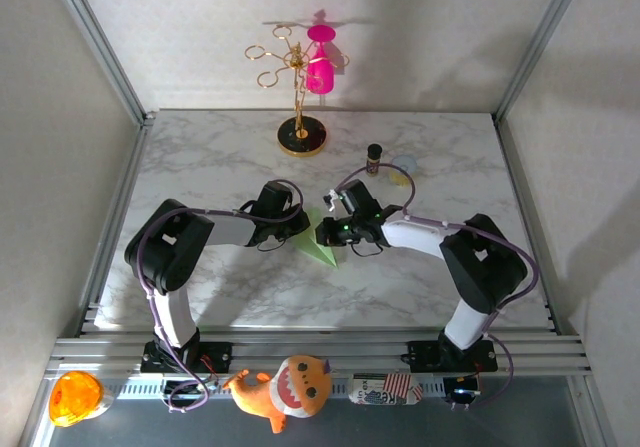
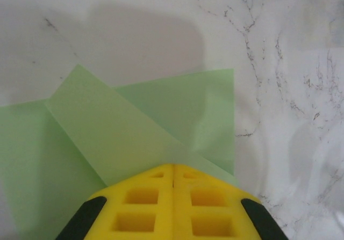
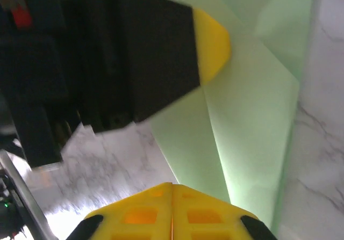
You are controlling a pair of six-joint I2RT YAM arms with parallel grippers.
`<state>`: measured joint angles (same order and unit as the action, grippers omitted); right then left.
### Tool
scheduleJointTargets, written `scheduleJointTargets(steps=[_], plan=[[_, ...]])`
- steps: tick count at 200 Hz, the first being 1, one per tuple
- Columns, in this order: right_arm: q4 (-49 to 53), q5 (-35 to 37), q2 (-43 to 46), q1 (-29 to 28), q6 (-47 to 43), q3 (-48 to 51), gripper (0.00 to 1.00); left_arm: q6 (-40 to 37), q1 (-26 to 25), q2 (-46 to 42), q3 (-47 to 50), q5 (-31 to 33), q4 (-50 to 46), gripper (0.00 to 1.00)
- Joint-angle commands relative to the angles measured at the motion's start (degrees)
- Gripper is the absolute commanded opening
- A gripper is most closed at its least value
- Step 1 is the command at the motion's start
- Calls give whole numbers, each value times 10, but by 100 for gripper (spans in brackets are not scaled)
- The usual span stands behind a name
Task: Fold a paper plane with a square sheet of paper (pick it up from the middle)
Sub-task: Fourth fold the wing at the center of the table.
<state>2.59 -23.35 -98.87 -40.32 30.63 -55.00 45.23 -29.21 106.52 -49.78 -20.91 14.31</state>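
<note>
The marble table (image 1: 450, 287) is carrying the paper, and the left arm (image 1: 175, 247) and right arm (image 1: 480, 257) are reaching inward to meet at its middle. Between them the paper (image 1: 322, 251) is lying flat on the table, partly folded, one flap doubled over at a slant and a point aiming toward the near edge. The left gripper (image 2: 173, 167) is bearing on the flap's edge with its jaws together; whether a layer is caught between them I cannot tell. The right gripper (image 3: 172, 186) is moving above the paper's edge, jaws also together, close to the left one. As I judge it, three things are threatening. A dragging tip could slide the thin paper over the smooth marble and skew the crease. The flap could spring up if pressure lifts early. The grippers, working this near, could knock together.
</note>
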Motion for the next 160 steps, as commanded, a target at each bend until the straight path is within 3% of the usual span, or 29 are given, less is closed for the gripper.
scheduleJointTargets(steps=[1,64,160], plan=[[-6,-12,-39,2,22,-26,6,4,2,13,7,33,-26,0],[4,-1,-97,2,26,-62,2,4,2,12,10,38,-29,1],[7,16,-113,2,19,-24,2,6,3,18,11,69,-50,0]])
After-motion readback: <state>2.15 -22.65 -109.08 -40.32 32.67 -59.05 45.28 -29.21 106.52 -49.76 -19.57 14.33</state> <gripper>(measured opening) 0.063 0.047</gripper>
